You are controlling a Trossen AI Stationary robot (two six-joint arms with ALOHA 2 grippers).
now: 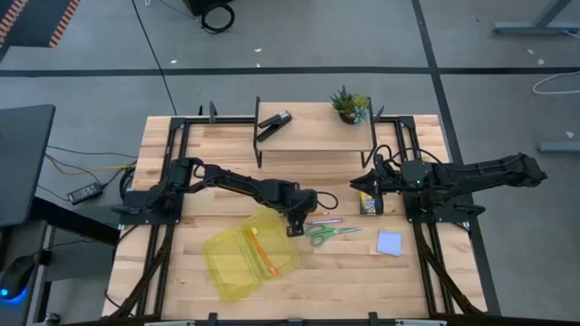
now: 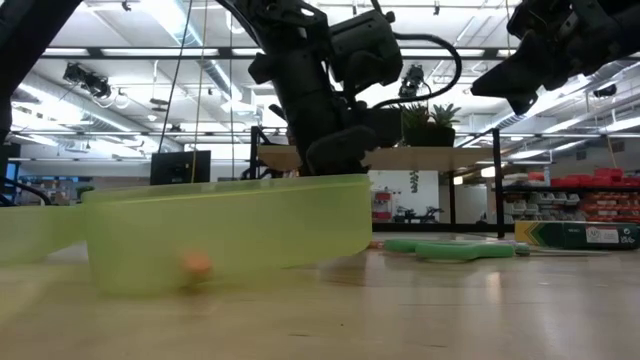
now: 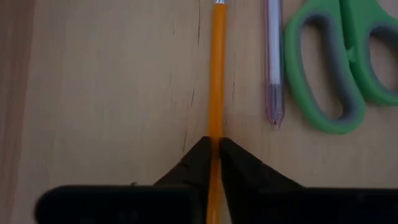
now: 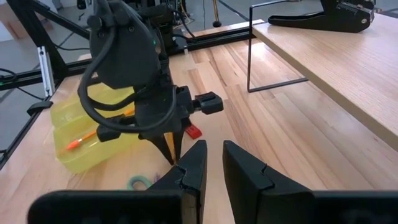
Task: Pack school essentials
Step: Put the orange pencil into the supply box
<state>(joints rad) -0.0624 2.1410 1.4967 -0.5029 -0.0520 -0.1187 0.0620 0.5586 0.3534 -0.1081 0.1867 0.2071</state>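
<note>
the yellow-green box lies open on the table, light thin plastic, best taken by a wall. just beside it the left pincer straddles an orange pencil, fingers nearly shut around the thin, stiff, roll-prone shaft, best nipped mid-length. purple pen and green-handled scissors lie alongside. the right pincer hovers empty, slightly parted.

Purple pen and green-handled scissors crowd one side; other side bare.
</note>
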